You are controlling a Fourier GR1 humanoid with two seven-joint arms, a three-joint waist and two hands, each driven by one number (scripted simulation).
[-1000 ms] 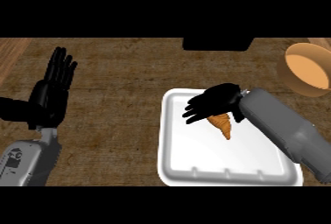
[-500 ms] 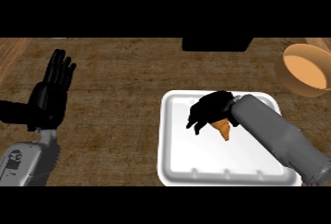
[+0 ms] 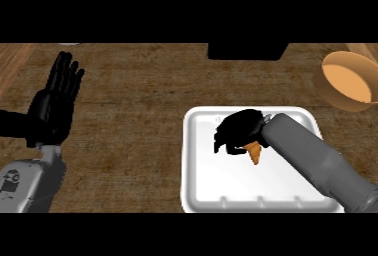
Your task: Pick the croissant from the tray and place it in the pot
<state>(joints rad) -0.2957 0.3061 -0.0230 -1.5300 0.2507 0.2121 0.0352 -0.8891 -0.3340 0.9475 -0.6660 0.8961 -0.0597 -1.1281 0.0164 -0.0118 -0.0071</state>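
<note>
A white tray (image 3: 214,190) lies on the counter at the lower right. On it is an orange croissant (image 3: 255,153), of which only the pointed lower end shows. My right hand (image 3: 239,131) sits over the croissant's upper part with its fingers curled round it. The orange pot (image 3: 348,81) stands at the right edge, beyond the tray. My left hand (image 3: 56,102) rests open at the left, fingers up.
A black object (image 3: 246,51) sits at the counter's far edge, above the tray. The counter has a brown wood-grain top (image 3: 140,95) that stretches between the two arms.
My right hand has come down onto the croissant and its fingers have curled round it, hiding most of it. The left hand has not moved.
</note>
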